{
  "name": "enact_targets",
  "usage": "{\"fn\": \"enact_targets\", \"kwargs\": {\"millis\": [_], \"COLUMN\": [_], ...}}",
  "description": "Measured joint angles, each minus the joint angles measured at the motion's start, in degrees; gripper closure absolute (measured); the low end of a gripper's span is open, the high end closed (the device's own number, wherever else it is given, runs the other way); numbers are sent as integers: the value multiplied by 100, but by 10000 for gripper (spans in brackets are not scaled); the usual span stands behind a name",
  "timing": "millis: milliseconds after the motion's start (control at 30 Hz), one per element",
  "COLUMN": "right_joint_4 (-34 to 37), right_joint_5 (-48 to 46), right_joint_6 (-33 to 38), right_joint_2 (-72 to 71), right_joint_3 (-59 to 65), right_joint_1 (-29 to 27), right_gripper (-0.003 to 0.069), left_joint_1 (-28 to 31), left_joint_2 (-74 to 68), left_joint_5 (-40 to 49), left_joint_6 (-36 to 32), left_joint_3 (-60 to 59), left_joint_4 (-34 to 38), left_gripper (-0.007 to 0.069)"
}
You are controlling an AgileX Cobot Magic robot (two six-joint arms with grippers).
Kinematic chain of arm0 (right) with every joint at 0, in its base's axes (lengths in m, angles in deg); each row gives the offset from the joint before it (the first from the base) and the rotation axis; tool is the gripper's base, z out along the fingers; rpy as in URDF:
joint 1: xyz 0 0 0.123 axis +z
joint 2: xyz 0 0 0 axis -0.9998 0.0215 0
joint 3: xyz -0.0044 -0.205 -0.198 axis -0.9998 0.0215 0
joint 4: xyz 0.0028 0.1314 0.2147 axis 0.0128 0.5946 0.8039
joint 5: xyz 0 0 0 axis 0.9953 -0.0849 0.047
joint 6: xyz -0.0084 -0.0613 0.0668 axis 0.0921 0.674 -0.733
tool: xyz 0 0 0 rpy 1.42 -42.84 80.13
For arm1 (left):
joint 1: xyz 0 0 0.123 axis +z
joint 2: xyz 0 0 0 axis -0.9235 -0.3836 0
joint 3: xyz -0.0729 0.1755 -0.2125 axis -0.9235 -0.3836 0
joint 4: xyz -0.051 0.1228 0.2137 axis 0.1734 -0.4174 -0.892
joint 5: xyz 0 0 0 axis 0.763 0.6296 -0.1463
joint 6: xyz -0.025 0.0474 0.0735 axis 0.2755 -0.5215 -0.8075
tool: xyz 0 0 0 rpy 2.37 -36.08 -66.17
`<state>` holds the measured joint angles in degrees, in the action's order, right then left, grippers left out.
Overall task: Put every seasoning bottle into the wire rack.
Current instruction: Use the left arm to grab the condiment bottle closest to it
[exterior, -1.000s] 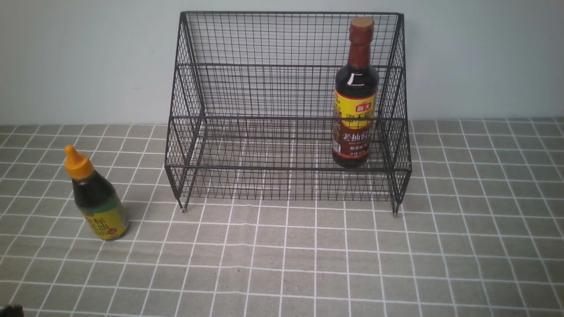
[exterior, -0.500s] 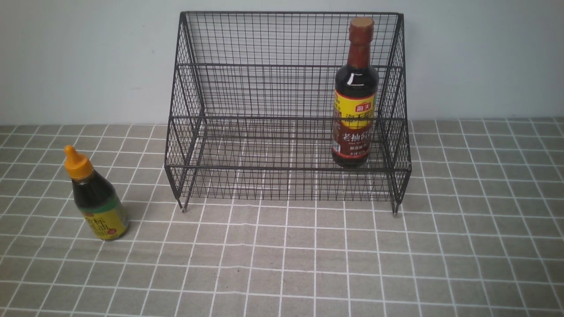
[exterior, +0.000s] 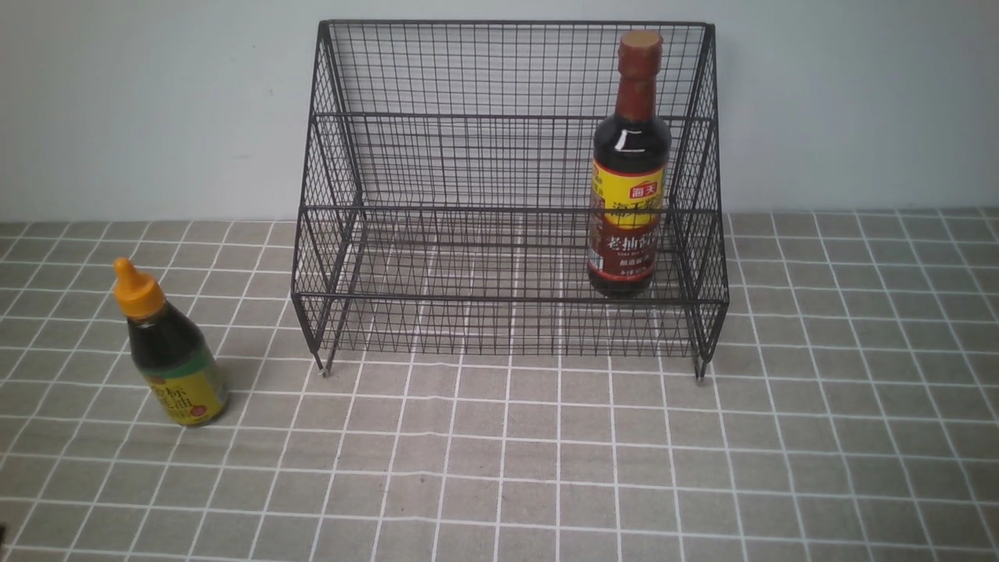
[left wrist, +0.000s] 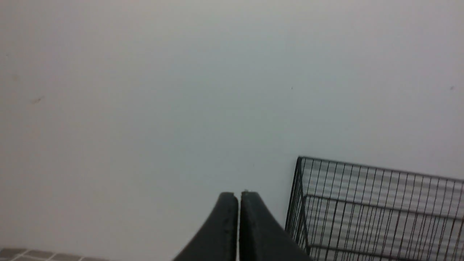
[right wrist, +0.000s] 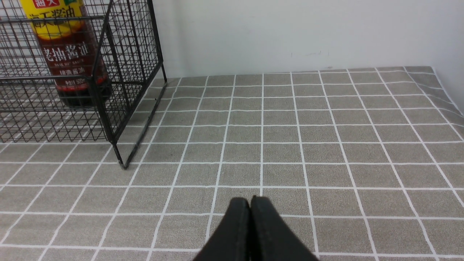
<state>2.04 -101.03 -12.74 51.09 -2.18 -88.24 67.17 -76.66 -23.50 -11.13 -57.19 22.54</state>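
The dark wire rack (exterior: pixel 499 211) stands at the back centre of the table. Upright on its lower shelf, at the right end, is the tall seasoning bottle (exterior: pixel 629 168) with a brown-red cap; its label shows through the mesh (right wrist: pixel 67 54). The short seasoning bottle (exterior: pixel 168 349) with an orange pointed cap stands upright on the cloth left of the rack. Neither arm appears in the front view. My left gripper (left wrist: pixel 239 197) is shut and empty, pointing at the wall beside the rack's top corner (left wrist: pixel 362 203). My right gripper (right wrist: pixel 250 202) is shut and empty above the cloth, right of the rack (right wrist: pixel 108 72).
A grey checked tablecloth (exterior: pixel 546 453) covers the table. A pale wall (exterior: pixel 156 101) rises right behind the rack. The cloth's right edge (right wrist: pixel 444 94) shows in the right wrist view.
A dark shape at the bottom left corner of the front view a second ago has gone from sight. Both bottles and the rack stay where they were.
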Motion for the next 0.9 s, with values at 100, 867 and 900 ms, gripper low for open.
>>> {"fn": "enact_targets", "kwargs": {"millis": [100,867,900], "right_joint_4": [0,0,0], "right_joint_5": [0,0,0], "right_joint_6": [0,5,5], "right_joint_2": [0,0,0], "right_joint_3": [0,0,0], "right_joint_1": [0,0,0], "right_gripper": [673,673,673], "left_joint_1": [0,0,0], "left_joint_2": [-821,-6813,-6870], "left_joint_5": [-232,-1764,-1793], "left_joint_6": [5,-263,-263], "left_joint_3": [220,2892,2899], "left_joint_4": [-238,206,164], "left_gripper": [627,72,72]}}
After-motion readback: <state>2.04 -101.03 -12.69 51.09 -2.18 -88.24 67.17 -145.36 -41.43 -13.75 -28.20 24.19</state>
